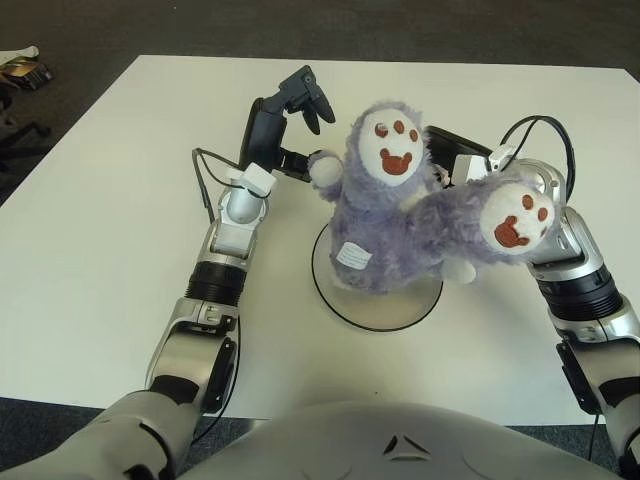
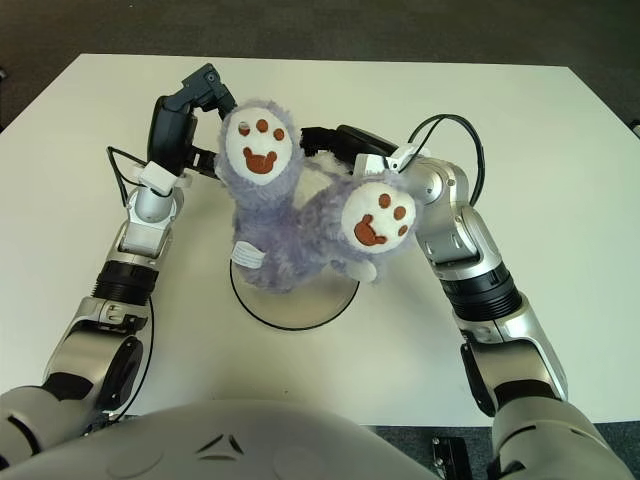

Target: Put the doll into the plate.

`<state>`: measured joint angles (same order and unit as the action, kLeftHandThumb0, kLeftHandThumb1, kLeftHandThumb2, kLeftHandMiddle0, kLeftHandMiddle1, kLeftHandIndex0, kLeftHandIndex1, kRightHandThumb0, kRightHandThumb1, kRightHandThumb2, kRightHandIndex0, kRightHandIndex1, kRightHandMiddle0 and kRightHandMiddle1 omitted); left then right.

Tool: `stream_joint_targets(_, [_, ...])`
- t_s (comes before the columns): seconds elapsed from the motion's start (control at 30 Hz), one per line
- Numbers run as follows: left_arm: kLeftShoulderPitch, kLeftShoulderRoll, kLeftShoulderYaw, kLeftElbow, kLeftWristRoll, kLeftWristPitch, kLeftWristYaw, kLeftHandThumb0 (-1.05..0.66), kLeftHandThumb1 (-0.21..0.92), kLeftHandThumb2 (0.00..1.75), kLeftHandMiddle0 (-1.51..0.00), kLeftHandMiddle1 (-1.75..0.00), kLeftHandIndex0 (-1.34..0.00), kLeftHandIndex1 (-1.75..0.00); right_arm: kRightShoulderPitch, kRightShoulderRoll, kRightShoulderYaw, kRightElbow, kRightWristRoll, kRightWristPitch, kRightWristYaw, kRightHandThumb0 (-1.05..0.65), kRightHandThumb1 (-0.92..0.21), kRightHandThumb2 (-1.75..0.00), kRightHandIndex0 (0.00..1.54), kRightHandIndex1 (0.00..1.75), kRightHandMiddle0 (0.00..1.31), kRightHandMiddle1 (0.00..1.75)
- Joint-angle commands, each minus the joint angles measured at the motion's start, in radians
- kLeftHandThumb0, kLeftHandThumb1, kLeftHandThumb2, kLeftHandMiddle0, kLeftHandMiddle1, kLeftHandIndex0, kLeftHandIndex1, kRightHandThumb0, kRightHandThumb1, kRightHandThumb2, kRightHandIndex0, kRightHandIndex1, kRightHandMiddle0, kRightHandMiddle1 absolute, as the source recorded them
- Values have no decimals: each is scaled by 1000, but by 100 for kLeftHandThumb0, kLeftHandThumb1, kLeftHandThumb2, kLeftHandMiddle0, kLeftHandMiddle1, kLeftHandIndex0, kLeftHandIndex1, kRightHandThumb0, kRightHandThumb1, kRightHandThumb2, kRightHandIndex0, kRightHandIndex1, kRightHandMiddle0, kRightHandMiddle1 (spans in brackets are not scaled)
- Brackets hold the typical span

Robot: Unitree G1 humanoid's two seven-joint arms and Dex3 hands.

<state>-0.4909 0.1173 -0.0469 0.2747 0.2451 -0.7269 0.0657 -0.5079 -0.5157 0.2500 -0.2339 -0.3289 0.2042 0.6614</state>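
A purple plush doll [image 1: 395, 235] with white, brown-printed paws hangs feet-up over the white plate [image 1: 385, 308], and its lower body hides much of the plate. My right hand [image 2: 335, 140] reaches in behind the doll from the right and is shut on it, mostly hidden by the fur. My left hand [image 1: 305, 135] stands upright just left of the doll with its fingers nearly closed. The doll's small white paw [image 1: 323, 168] is right against the lower finger of that hand.
The white table [image 1: 100, 250] extends widely to the left and front. Its far edge runs close behind both hands. Some clutter [image 1: 20, 68] lies on the dark floor beyond the far left corner.
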Motion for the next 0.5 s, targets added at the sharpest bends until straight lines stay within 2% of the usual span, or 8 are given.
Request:
stream_joint_targets(0.0, [-12,4,-1,-7,9,-4,8,-1,-6,175,-89,-175,-66,-175,-23,-5,10,0,-13,13,8,0,8,-175,89,170,71,175])
stream_joint_targets(0.13, [-14,5,-1,-5,-1,-3,0,-1,-6,175,-89,-175,-66,-175,-34,-24,31,-17,-38,20,30,0,10,-173,88,173,80,161])
stream_joint_targets(0.27, [-14,10,-2,-8,-3,5,-7,-1,-6,175,-89,-175,-66,-175,-46,-35,42,-19,-56,13,45,0,4,-166,80,174,79,160])
stream_joint_targets(0.33, [-14,13,-3,-10,-6,10,-12,0,-6,175,-89,-175,-66,-175,-53,-37,46,-21,-60,16,58,0,-12,-148,61,174,73,159])
stream_joint_targets(0.43, [-13,13,-3,-12,-13,15,-17,0,-6,175,-89,-175,-66,-175,-58,-36,45,-24,-53,28,75,0,-28,-131,49,175,64,159])
stream_joint_targets(0.47, [-13,12,-3,-12,-14,16,-18,0,-6,175,-89,-174,-66,-175,-58,-35,44,-25,-50,30,79,0,-30,-129,48,175,62,159])
